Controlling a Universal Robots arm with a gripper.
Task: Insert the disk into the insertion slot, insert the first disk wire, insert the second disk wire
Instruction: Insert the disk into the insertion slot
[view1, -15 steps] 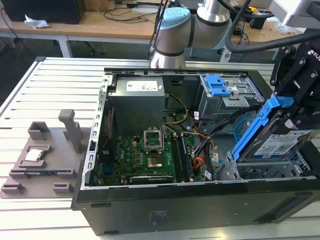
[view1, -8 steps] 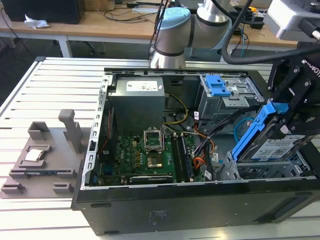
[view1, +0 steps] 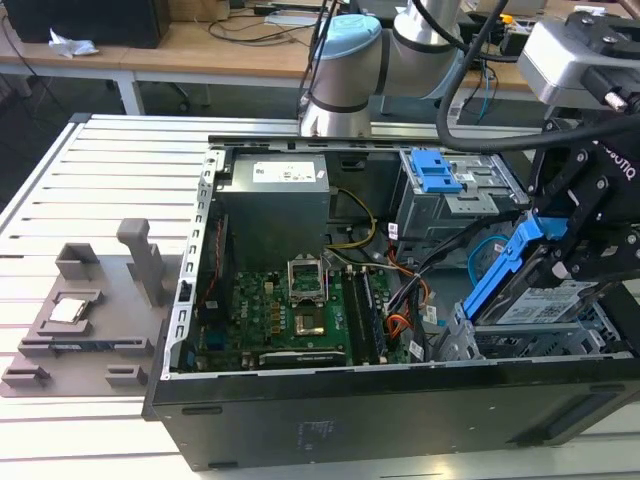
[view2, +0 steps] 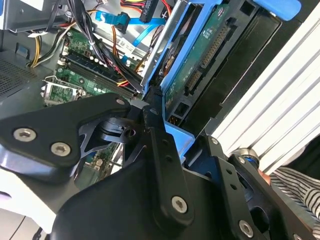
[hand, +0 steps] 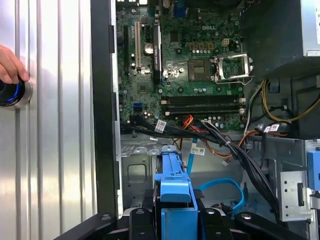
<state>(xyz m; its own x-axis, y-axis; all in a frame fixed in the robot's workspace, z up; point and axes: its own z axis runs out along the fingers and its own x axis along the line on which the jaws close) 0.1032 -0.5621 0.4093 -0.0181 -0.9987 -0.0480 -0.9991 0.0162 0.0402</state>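
Above the insertion slot (view1: 500, 343), holding the disk (view1: 540, 300) tilted in clamped fingers (view2: 160, 145); best levelled square with the opening before any push.

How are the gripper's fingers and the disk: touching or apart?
Touching. In the first wrist view the fingers sit against both sides of the disk, on its blue carrier, with no gap.
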